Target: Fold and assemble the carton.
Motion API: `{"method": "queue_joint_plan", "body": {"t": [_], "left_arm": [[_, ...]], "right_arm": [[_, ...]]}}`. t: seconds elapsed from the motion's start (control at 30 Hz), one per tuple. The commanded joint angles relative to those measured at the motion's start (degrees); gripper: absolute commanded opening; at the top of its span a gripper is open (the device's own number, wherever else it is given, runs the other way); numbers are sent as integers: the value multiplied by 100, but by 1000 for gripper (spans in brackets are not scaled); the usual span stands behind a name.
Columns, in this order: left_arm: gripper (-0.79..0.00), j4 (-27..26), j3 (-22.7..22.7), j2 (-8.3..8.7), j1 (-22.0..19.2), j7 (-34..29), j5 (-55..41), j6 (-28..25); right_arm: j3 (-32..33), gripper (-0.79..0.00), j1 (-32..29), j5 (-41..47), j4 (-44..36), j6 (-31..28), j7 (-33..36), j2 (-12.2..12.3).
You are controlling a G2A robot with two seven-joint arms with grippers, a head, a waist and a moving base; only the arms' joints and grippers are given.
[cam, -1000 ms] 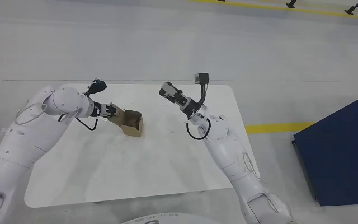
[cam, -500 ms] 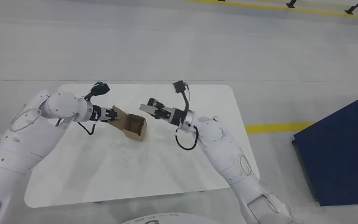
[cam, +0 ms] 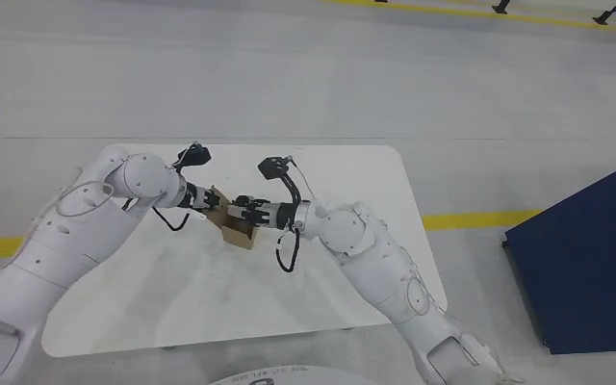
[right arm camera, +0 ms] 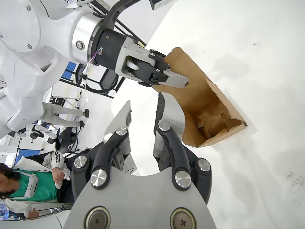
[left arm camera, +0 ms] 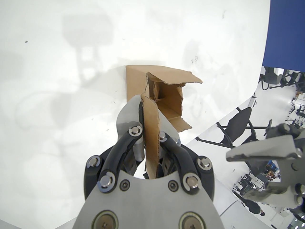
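The carton [cam: 236, 231] is lying on the surface [cam: 318, 289] near its middle, slightly toward the far edge. The left pincer [cam: 213, 200] is clamping a flap on the carton's left side. The right pincer [cam: 244, 208] is hanging spread just beside its open mouth.

Setting: an open robotics test hall or lab. Indicators:
- a wide, smooth grey floor [cam: 289, 58] marked with painted yellow lines [cam: 476, 220];
- a blue partition panel [cam: 568, 260] on the right;
- one white tabletop [cam: 241, 298] standing free on that floor;
- black office chairs [left arm camera: 238, 123] and further workstations beyond the tabletop edge.
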Motion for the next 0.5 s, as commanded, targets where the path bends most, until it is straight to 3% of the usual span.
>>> {"method": "queue_joint_plan", "body": {"t": [0.0, 0.17, 0.47], "left_arm": [[-785, 43, 29, -23, -6, 18, -6, -49], [-785, 89, 94, -67, -16, 29, 38, -186], [-785, -5, -6, -81, 4, -9, -56, -376]], "right_arm": [[1, -785, 1, -1, 3, 0, 4, 0], [5, -785, -5, -29, 16, 25, -34, 0], [-272, -785, 137, -929, 75, 1554, 313, -7]]}}
